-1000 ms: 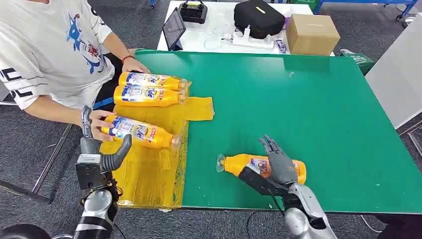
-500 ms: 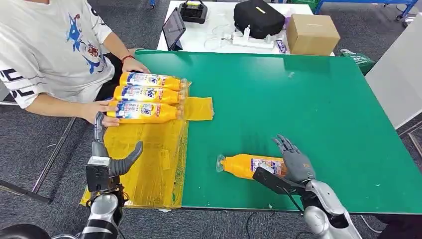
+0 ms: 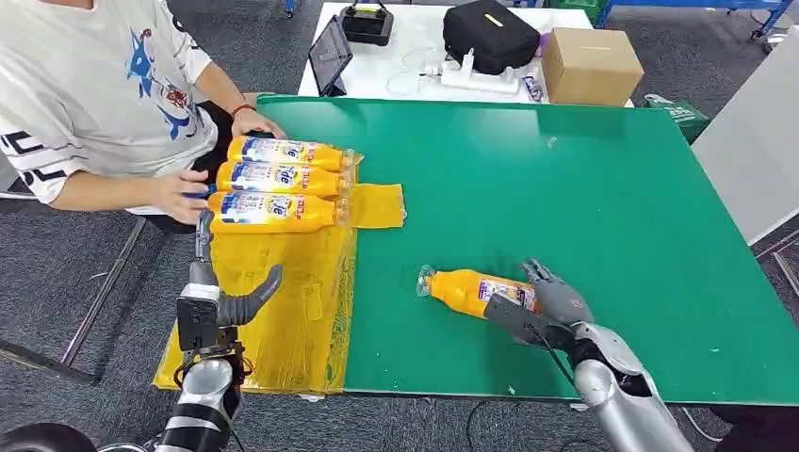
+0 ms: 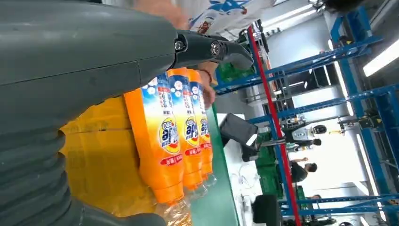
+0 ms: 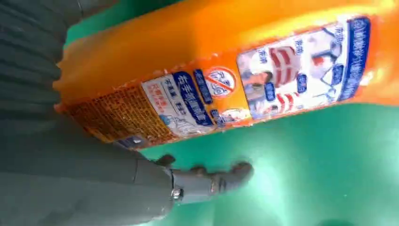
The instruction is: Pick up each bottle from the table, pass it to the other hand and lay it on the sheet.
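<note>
An orange bottle (image 3: pixel 460 288) with a clear cap lies tilted over the green table (image 3: pixel 565 188), cap toward the sheet. My right hand (image 3: pixel 553 305) rests open against its base end; in the right wrist view the bottle's label (image 5: pixel 244 70) lies against the palm, with the thumb (image 5: pixel 207 181) under it. Three like bottles (image 3: pixel 275 179) lie side by side at the far end of the yellow sheet (image 3: pixel 283 325); the same bottles (image 4: pixel 169 136) appear in the left wrist view. My left hand (image 3: pixel 223 292) hangs open over the sheet's near part, holding nothing.
A person in a white shirt sits at the table's left corner, one hand (image 3: pixel 179 194) by the nearest laid bottle. Behind the green table a white table carries a black bag (image 3: pixel 490 33), a cardboard box (image 3: pixel 589 62) and a tablet (image 3: pixel 330 52).
The person set the third bottle beside the other two and drew the hand back. My right hand came against the orange bottle and shifted it away and leftward. My left hand moved rightward and down over the sheet.
</note>
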Controlling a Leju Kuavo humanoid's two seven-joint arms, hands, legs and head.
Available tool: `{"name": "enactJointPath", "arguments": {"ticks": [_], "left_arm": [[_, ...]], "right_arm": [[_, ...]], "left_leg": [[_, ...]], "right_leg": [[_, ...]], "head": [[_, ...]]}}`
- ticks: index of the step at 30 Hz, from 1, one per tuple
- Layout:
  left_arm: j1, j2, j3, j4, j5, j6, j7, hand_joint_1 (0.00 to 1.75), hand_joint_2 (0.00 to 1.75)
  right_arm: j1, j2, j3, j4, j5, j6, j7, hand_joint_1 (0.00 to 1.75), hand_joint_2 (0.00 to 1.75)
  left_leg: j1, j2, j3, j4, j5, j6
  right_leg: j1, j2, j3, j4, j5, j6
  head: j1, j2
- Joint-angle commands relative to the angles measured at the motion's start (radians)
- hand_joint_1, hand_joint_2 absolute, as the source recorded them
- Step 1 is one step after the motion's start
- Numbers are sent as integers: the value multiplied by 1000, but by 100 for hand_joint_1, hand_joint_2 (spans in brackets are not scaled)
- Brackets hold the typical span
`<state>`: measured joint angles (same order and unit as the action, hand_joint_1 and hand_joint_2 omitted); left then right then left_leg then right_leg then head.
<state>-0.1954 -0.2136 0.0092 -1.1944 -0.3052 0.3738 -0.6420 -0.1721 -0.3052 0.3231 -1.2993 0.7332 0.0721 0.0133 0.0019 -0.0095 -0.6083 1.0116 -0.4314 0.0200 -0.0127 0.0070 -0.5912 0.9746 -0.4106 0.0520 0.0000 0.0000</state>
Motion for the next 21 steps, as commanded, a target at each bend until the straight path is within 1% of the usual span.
{"name": "enactJointPath", "arguments": {"ticks": [1, 3, 4, 9, 10, 11, 12, 13, 14, 15, 20, 21], "left_arm": [[-66, 2, -23, 126, 22, -7, 21, 0, 175], [-76, 2, -26, 143, 38, -17, 26, 0, 175], [-81, 2, -26, 152, 45, -20, 27, 0, 175], [-99, 2, -28, 187, 79, -49, 36, 0, 175], [-102, 1, -26, 195, 89, -54, 38, 0, 175], [-106, 1, -27, 202, 92, -53, 37, 0, 175], [-109, 0, -25, 208, 96, -50, 37, 0, 175], [-110, 1, -27, 212, 99, -54, 37, 0, 175], [-113, 1, -26, 218, 106, -61, 39, 0, 175], [-114, 0, -26, 221, 108, -60, 39, 0, 175], [-113, 0, -26, 222, 108, -59, 39, 0, 175], [-114, 0, -26, 223, 111, -62, 40, 0, 175]], "right_arm": [[-87, 1, 80, 231, -26, 44, 7, 0, 175], [-98, -21, 102, 249, -42, 69, 8, 0, 175], [-102, -37, 114, 249, -56, 89, 9, 0, 175], [-124, -105, 163, 254, -110, 174, 25, 0, 175], [-128, -116, 174, 254, -120, 183, 27, 17, 175], [-134, -129, 188, 256, -131, 193, 33, 54, 175], [-138, -134, 194, 255, -135, 194, 34, 105, 175], [-139, -140, 201, 254, -146, 206, 33, 145, 175], [-145, -155, 218, 248, -153, 218, 39, 164, 175], [-148, -158, 221, 247, -158, 219, 40, 168, 175], [-150, -156, 222, 247, -159, 219, 40, 168, 175], [-148, -156, 226, 246, -169, 220, 43, 159, 175]], "left_leg": [[1, 2, 4, -1, -1, -1], [1, 1, 5, -1, 0, -1], [1, 0, 3, -1, 0, 0], [1, -2, 7, -1, 0, 0], [1, -2, 8, -1, 1, -1], [1, -3, 8, -1, 1, -1], [1, -2, 8, -1, 0, -1], [1, -3, 8, -1, 1, -1], [1, -2, 9, -1, 0, -1], [1, -3, 9, -1, 1, -1], [1, -3, 11, -1, 0, -1], [1, -2, 10, -1, 0, -1]], "right_leg": [[1, 0, 4, -2, 0, -2], [1, -1, 6, -2, 0, -2], [1, -1, 3, -2, 0, -1], [1, -3, 7, -2, 0, -1], [1, -4, 8, -3, 0, -2], [1, -4, 8, -3, 0, -2], [1, -4, 9, -3, 0, -2], [1, -4, 9, -2, 0, -2], [1, -3, 9, -2, 0, -1], [2, -4, 10, -3, 0, -2], [2, -4, 12, -3, 0, -2], [1, -3, 11, -3, 0, -1]], "head": [[0, 0], [0, 0], [1, 0], [0, 0], [1, 0], [1, 0], [1, 0], [1, 0], [0, 0], [1, 0], [0, 0], [1, 0]]}}
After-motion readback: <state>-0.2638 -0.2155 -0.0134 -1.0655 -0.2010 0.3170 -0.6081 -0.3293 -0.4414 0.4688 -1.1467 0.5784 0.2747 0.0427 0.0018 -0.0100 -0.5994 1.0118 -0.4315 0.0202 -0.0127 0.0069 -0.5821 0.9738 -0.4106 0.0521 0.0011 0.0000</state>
